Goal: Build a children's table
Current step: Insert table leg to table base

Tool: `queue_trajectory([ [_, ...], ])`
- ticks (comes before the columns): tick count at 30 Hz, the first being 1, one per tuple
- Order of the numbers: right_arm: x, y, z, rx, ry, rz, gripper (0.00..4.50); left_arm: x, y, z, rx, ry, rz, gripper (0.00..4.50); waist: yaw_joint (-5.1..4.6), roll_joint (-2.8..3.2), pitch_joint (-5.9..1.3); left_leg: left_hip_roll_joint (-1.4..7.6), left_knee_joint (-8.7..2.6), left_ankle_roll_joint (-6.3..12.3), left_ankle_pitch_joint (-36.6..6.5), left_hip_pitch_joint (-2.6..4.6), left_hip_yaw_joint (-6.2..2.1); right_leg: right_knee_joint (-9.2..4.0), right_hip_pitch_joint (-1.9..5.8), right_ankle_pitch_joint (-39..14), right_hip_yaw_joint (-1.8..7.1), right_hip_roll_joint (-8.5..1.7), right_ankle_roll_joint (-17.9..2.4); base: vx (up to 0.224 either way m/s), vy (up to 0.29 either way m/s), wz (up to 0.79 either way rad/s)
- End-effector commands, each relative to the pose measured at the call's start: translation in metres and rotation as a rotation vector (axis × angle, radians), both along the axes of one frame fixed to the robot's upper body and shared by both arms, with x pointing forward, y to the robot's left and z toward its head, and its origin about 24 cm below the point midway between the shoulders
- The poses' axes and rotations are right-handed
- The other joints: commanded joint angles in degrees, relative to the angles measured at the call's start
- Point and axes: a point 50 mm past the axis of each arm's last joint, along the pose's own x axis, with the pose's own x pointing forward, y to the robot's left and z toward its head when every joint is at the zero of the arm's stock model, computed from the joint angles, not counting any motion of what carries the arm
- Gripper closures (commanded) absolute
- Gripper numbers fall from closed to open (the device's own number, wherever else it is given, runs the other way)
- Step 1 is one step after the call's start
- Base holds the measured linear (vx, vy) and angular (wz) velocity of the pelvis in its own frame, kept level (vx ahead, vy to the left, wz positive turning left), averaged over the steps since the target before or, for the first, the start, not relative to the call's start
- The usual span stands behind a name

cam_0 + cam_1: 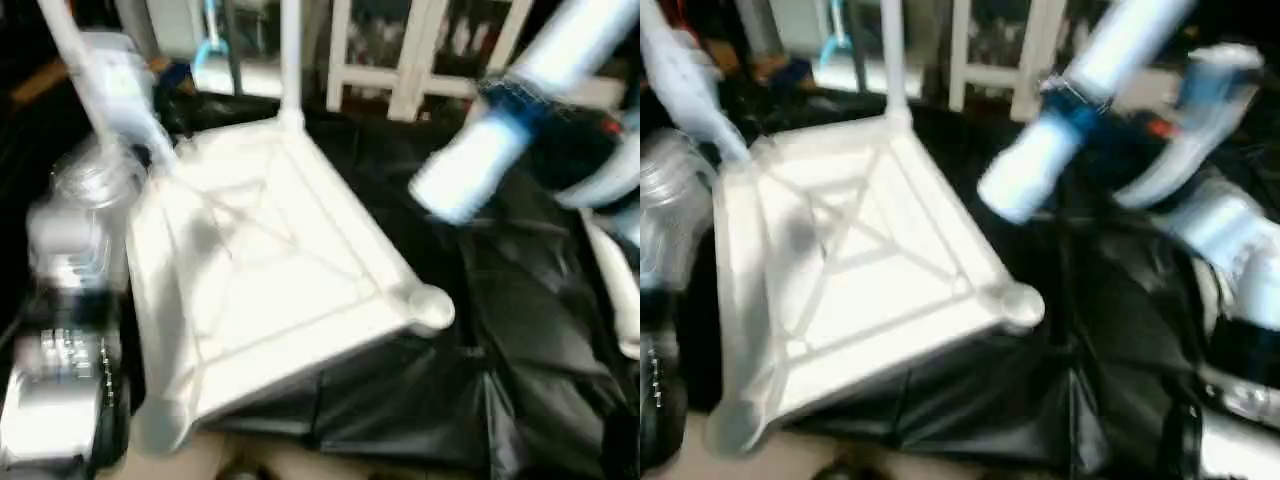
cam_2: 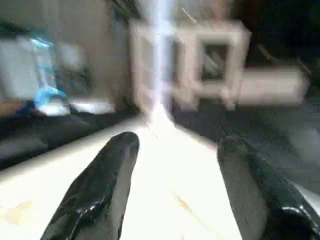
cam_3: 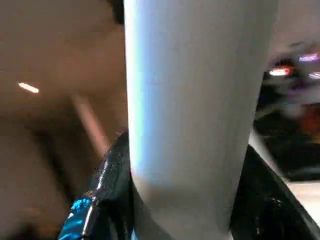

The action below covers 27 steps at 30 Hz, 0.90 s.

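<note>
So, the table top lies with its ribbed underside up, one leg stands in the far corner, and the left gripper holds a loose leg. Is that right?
Nearly. The right gripper holds the loose leg, not the left, as the right wrist view shows. The left gripper is open over the table top. The standing leg is correct.

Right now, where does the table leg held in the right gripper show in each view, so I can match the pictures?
Left eye view: held leg, upper right, slanting above the black sheet.
Right eye view: held leg, upper centre-right, same slant.
Left wrist view: not in it.
Right wrist view: held leg, thick white tube between the right gripper's black fingers.
Shared landmark: the upright leg at the tabletop's far corner.
</note>
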Motion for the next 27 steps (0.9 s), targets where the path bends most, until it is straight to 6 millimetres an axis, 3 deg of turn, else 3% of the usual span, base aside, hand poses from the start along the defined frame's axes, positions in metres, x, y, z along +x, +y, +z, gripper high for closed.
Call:
queue_trajectory([
  [1, -0.008, -0.01, 0.004, 0.055, -0.009, 0.051, 2.69, -0.011, -0.021, 0.011, 0.047, -0.064, -0.14, 1.59, 0.14, 0.4, -5.39, 2.0, -4.35, -0.96, -9.1, 2.32, -0.75, -2.72, 2.53, -5.76, 0.39, -1.71, -14.67, 0.0, 0.0, 0.0],
  [5, -0.019, -0.023, 0.007, 0.205, 0.015, 0.157, 2.69, -0.04, -0.044, 0.001, 0.009, -0.026, -0.373, 1.59, 0.18, 0.07, -4.83, 1.89, -4.65, -3.16, -14.36, 2.54, -0.82, -3.53, 2.12, -14.9, 0.48, -2.11, -13.1, 0.0, 0.0, 0.0],
  [10, -0.027, -0.029, 0.008, 0.276, 0.017, 0.207, 2.69, -0.054, -0.048, -0.009, 0.021, 0.024, -0.484, 1.59, -0.11, 0.21, -4.54, 1.74, -4.88, -4.25, -17.25, 2.39, -1.07, -4.57, 1.6, -22.4, 0.52, -2.02, -8.81, 0.0, 0.0, 0.0],
  [12, -0.029, -0.031, 0.008, 0.313, 0.019, 0.223, 2.69, -0.057, -0.047, -0.014, 0.041, 0.04, -0.501, 1.59, -0.41, 0.11, -4.56, 1.62, -5.05, -4.71, -17.96, 2.03, -1.31, -4.7, 1.65, -24.6, 0.4, -2.0, -7.37, 0.0, 0.0, 0.0],
  [17, -0.03, -0.031, 0.007, 0.339, 0.016, 0.237, 2.69, -0.058, -0.046, -0.017, 0.064, 0.052, -0.494, 1.59, -0.46, 0.27, -4.52, 1.56, -5.03, -5.21, -19.42, 2.28, -1.33, -4.99, 1.08, -26.41, 0.38, -1.87, -6.46, 0.0, 0.0, 0.0],
  [22, -0.029, -0.029, 0.006, 0.33, 0.035, 0.202, 2.69, -0.06, -0.047, -0.019, 0.086, 0.061, -0.5, 1.59, -0.32, 0.28, -4.68, 1.61, -5.13, -5.46, -18.76, 2.21, -1.35, -4.84, 1.1, -25.03, 0.39, -1.92, -6.43, 0.0, 0.0, 0.0],
  [25, -0.021, -0.023, 0.003, 0.24, 0.113, 0.055, 2.69, -0.058, -0.048, -0.024, 0.13, 0.061, -0.467, 1.59, -0.21, 0.05, -4.78, 1.72, -5.11, -5.35, -17.7, 2.24, -1.2, -4.79, 1.06, -23.28, 0.47, -1.92, -6.17, 0.0, 0.0, 0.0],
  [26, -0.008, -0.016, -0.004, 0.107, 0.178, -0.115, 2.69, -0.057, -0.05, -0.028, 0.16, 0.06, -0.445, 1.59, -0.25, 0.15, -4.81, 1.72, -5.19, -5.52, -16.7, 2.01, -1.26, -4.56, 1.21, -22.48, 0.47, -1.91, -6.11, 0.0, 0.0, 0.0],
  [27, -0.006, -0.015, -0.005, 0.087, 0.185, -0.14, 2.69, -0.057, -0.05, -0.029, 0.164, 0.06, -0.443, 1.59, -0.32, 0.11, -4.76, 1.73, -5.24, -6.07, -15.93, 1.8, -1.23, -4.58, 1.15, -22.6, 0.47, -1.84, -5.47, 0.0, 0.0, 0.0],
])
